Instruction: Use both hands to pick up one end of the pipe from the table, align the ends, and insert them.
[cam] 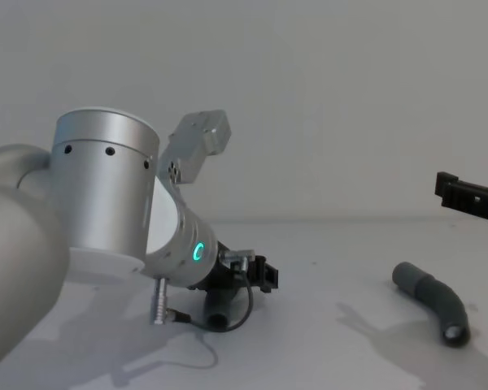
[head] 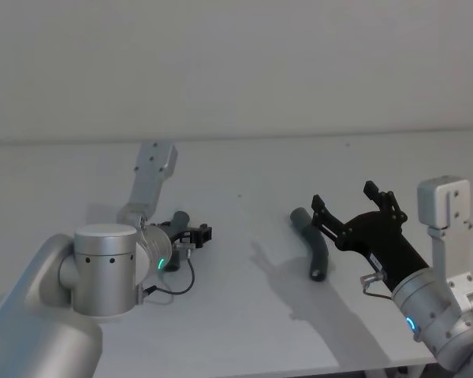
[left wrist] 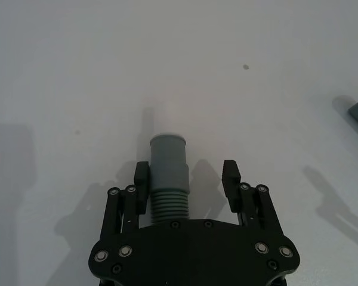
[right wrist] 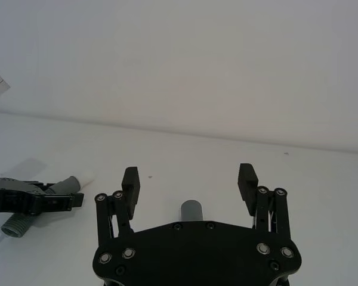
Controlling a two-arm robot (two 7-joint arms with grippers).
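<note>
Jaws wide, left pincer (left wrist: 186, 169) straddles the ribbed pipe piece (left wrist: 168, 161); right pincer (right wrist: 189, 174), even wider, hovers above the smooth piece (head: 314, 248).

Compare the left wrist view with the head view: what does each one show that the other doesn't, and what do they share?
Left wrist view, not head view: the ribs and wider collar of the ribbed pipe piece, lying between the open fingers of the left gripper, with a clear gap at one finger. Head view, not left wrist view: the right gripper, open, close to the second bent pipe piece lying on the table. Both: the left gripper at the ribbed pipe piece, on the white table.
</note>
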